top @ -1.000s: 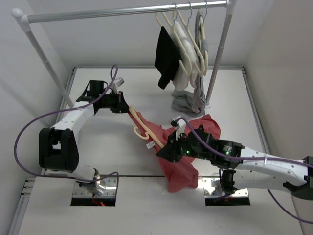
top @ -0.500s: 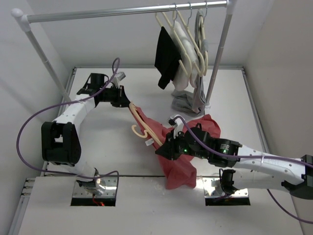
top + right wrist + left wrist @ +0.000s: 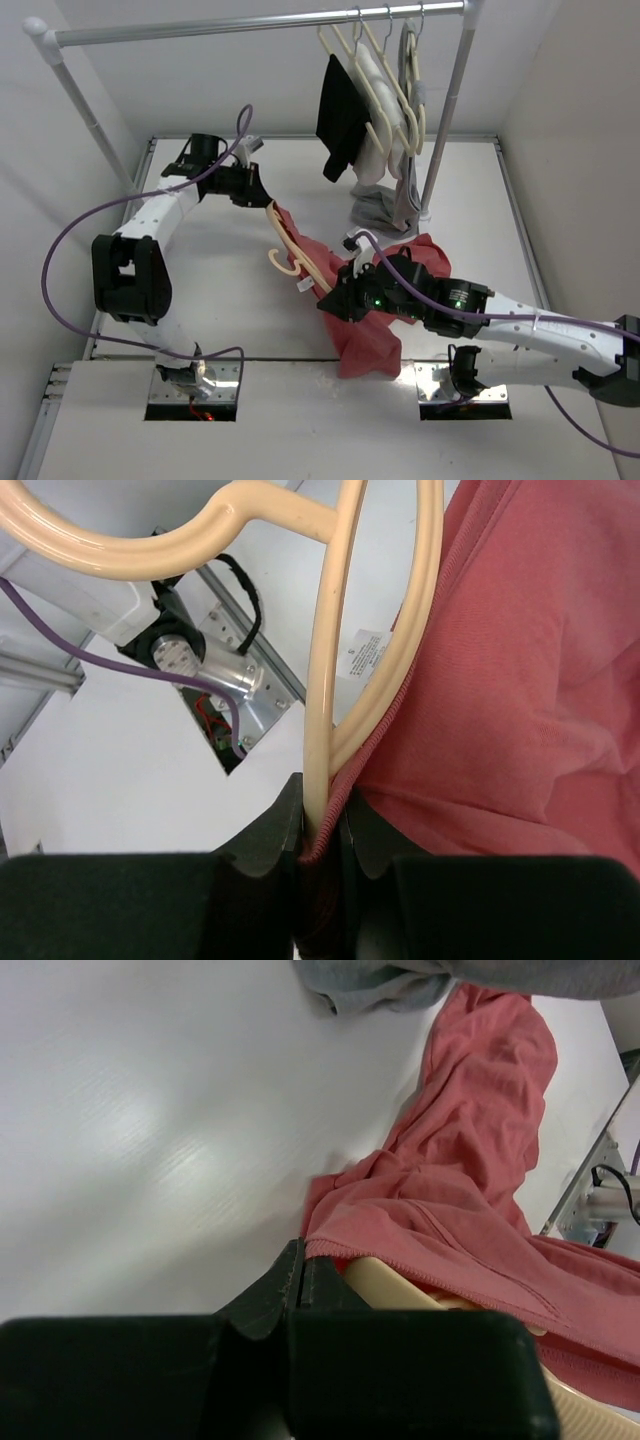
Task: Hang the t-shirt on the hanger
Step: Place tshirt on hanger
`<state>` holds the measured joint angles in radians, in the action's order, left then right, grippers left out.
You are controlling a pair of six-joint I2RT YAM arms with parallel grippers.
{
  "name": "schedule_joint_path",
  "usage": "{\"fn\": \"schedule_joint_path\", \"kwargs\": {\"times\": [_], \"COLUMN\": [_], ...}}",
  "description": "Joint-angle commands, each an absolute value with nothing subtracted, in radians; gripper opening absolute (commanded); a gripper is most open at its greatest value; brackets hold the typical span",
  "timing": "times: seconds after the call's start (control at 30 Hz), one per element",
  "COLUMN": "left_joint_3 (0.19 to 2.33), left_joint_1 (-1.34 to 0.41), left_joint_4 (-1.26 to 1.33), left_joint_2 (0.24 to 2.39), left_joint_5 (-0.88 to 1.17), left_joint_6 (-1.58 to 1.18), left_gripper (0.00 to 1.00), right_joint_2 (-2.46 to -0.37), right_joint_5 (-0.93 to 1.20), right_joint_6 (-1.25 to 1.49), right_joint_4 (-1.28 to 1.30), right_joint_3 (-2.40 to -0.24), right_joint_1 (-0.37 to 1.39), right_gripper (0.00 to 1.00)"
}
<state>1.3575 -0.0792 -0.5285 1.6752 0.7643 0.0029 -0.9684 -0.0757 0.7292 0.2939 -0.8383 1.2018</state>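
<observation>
The salmon-red t-shirt [image 3: 368,338] lies bunched at mid-table, partly drawn over the tan hanger [image 3: 296,252]. The hanger's hook points left, clear of the cloth. My left gripper [image 3: 262,197] is at the hanger's far arm end, shut on the t-shirt's [image 3: 470,1160] hem, with the hanger's tip [image 3: 388,1282] just under that hem. In its wrist view the left gripper [image 3: 302,1256] shows no gap. My right gripper [image 3: 337,300] is shut on the hanger's [image 3: 326,660] thin bar, with the t-shirt's [image 3: 520,680] ribbed edge pinched alongside it between the right gripper's jaws [image 3: 320,815].
A clothes rail [image 3: 250,24] spans the back, its right post [image 3: 446,120] standing on the table. Cream hangers [image 3: 385,85], a black garment [image 3: 340,112] and a grey garment [image 3: 388,208] hang near that post. The grey garment's hem [image 3: 370,982] lies close beyond the t-shirt.
My left gripper has moved toward the far side, drawing the t-shirt's hem further along the hanger's arm. The hanger and the right gripper have shifted slightly the same way.
</observation>
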Motion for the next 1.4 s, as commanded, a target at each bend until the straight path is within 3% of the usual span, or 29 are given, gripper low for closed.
{"fn": "schedule_joint_path", "kwargs": {"times": [0.0,0.3,0.77,1.37], "left_joint_3": [1.492,1.506,1.381,1.356], "left_joint_1": [0.028,0.038,-0.109,-0.23], "left_joint_4": [-0.149,-0.161,-0.368,-0.758], "left_joint_2": [1.746,1.678,1.387,1.1], "left_joint_5": [0.344,0.356,0.347,0.422], "left_joint_6": [0.163,0.267,0.511,0.376], "left_gripper": [0.0,0.0,0.0,0.0], "right_joint_2": [-0.917,-0.905,-1.015,-1.026], "right_joint_5": [0.253,0.206,0.069,-0.198], "right_joint_6": [0.81,0.83,0.819,0.744], "right_joint_4": [0.503,0.563,0.558,0.282], "right_joint_3": [-0.887,-0.876,-0.939,-1.035], "right_joint_1": [1.259,1.259,1.249,1.249], "right_gripper": [0.0,0.0,0.0,0.0]}}
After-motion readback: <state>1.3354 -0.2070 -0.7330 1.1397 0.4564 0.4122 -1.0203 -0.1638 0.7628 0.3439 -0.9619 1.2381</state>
